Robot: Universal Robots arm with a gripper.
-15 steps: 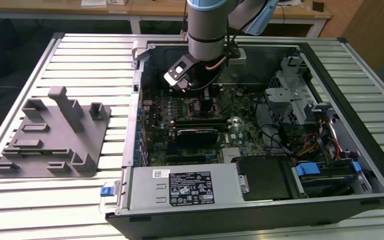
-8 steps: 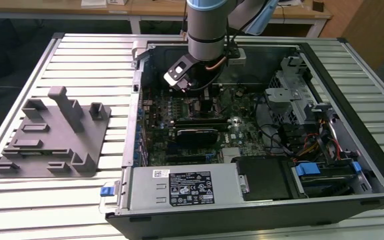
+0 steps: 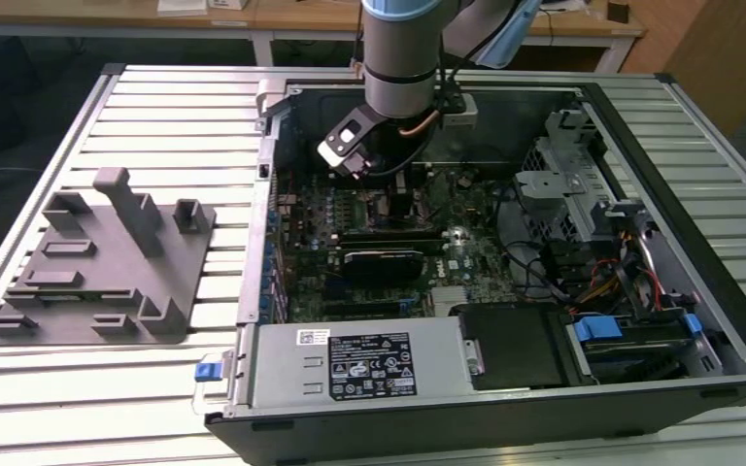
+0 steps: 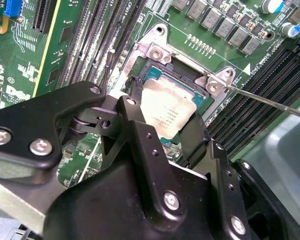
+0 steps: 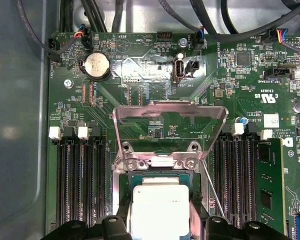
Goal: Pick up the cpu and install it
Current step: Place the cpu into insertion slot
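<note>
step: install — cpu (image 4: 167,112) sat at the open socket (image 5: 121,192) | gripper (image 4: 165,130) looked closed on its two sides | next move likely needed level, square seating – no tilt

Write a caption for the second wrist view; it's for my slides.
The gripper holds the cpu at the open socket of the green motherboard.

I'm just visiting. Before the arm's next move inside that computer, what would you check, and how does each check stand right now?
1. Is the load plate swung open? ok.
2. Is the thin lever off to the side of the socket? ok.
3. Is the gripper shut on the cpu, one finger on either side? ok.
4. Is the cpu over the socket? ok.
5. Is the cpu seated flat? cannot tell.
</note>
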